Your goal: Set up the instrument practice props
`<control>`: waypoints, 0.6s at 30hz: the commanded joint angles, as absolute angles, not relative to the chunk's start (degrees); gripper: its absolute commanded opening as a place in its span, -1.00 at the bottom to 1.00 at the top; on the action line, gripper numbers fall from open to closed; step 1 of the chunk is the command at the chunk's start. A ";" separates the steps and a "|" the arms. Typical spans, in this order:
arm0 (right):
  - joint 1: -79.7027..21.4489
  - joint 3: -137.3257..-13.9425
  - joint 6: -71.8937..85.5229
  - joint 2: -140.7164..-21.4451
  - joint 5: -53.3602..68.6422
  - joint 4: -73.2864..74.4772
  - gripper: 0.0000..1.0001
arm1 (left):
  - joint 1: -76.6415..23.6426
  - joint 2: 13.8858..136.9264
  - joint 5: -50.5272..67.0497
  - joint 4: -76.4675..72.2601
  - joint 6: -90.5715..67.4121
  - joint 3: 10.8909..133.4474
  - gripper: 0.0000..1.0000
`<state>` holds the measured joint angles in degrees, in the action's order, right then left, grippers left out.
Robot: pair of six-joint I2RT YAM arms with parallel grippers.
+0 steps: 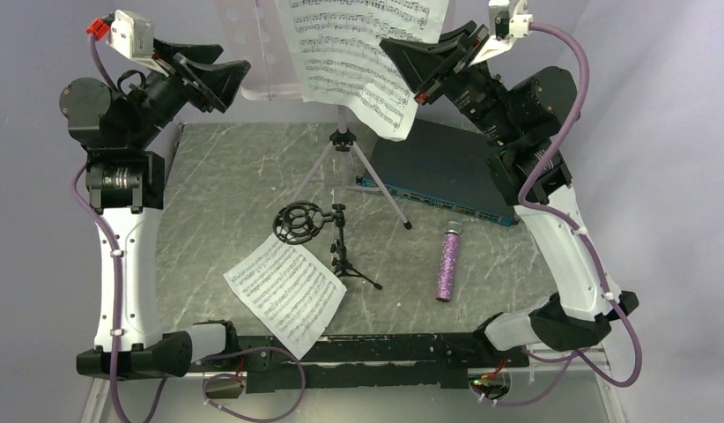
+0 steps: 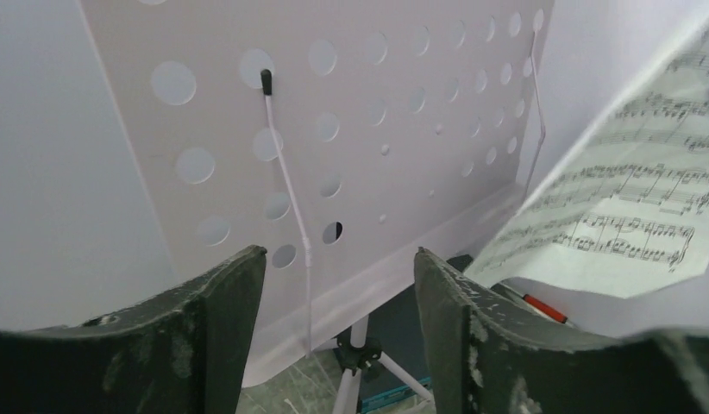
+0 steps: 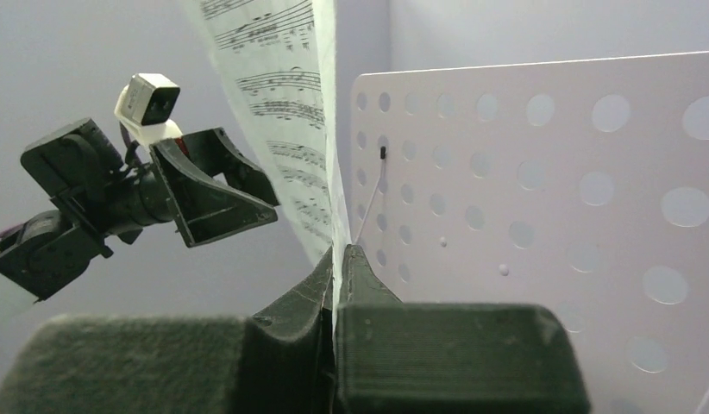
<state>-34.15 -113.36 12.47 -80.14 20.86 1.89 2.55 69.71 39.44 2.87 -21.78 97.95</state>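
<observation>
Right wrist view: right gripper (image 3: 338, 259) jaws pinch a sheet-music page (image 3: 282, 112) by its edge beside the lilac music stand (image 3: 549, 172). Jaws of the left gripper (image 2: 338, 254) stand spread, empty. The paper is likely light and floppy.

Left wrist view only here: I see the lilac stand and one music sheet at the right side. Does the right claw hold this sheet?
Observer: Yes, the right claw is shut on an edge of that sheet.
Operator: Where is the other sheet?
Observer: The second sheet lies flat on the table, toward the left arm.
Operator: And the microphone?
Observer: The microphone lies on the table, apart from the small black tripod.
</observation>
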 commanded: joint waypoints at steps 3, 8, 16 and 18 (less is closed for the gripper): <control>-33.93 -114.73 11.37 -81.55 17.75 1.70 -1.00 | 2.38 75.82 38.40 8.57 -23.41 106.89 0.27; -33.93 -117.30 11.77 -83.64 18.10 2.65 -1.00 | 2.44 80.64 41.72 8.71 -27.73 111.66 0.29; -33.98 -121.54 13.45 -86.82 16.74 3.64 -1.00 | 2.38 85.06 46.72 3.17 -35.67 113.58 0.29; -33.96 -122.30 13.51 -87.48 16.44 3.61 -1.00 | 2.37 85.36 47.45 1.18 -37.08 112.97 0.27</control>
